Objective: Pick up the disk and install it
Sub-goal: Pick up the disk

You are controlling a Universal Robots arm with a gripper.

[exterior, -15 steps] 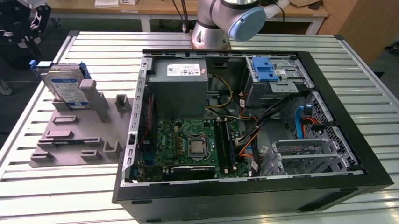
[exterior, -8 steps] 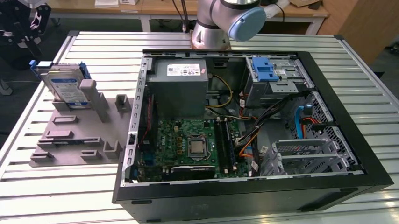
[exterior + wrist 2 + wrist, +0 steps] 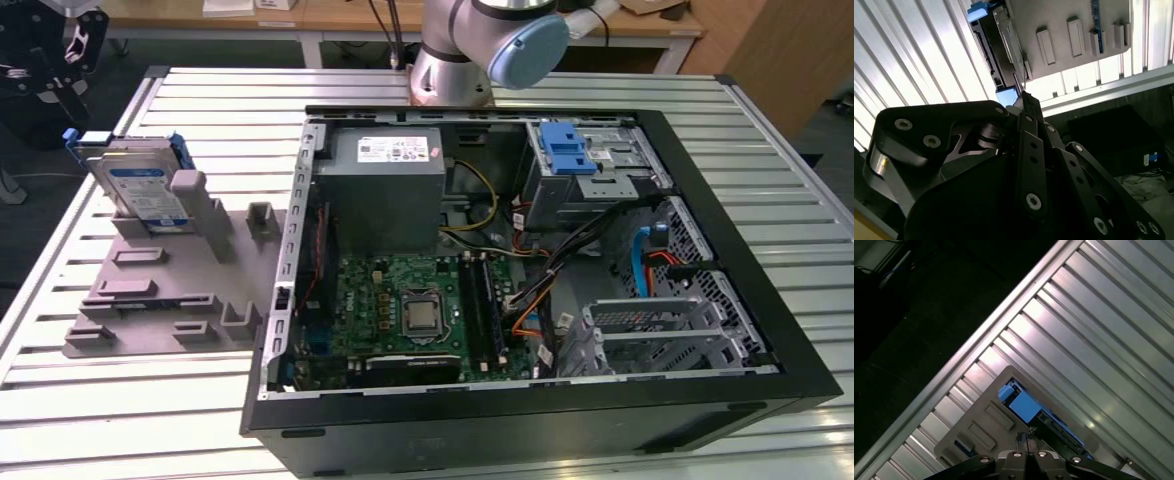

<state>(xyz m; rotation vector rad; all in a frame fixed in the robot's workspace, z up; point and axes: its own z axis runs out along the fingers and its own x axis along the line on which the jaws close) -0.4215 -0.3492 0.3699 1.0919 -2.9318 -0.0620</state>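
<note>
One disk [image 3: 144, 190] on one grey fixture plate [image 3: 147, 300] at the exterior view's left, one open computer case [image 3: 534, 425], one power-supply box [image 3: 387, 190], one motherboard [image 3: 387, 300], one robot arm [image 3: 487, 40], one slatted table [image 3: 134, 420]

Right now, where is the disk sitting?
The disk stands on edge in the grey holder at the exterior view's left, on the slatted table beside the open computer case.

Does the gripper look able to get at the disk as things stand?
Probably yes: the gripper hangs over the disk, which stands upright in the grey fixture with its top edge bare and nothing between them. The gripper looks shut, so it must open first.
</note>
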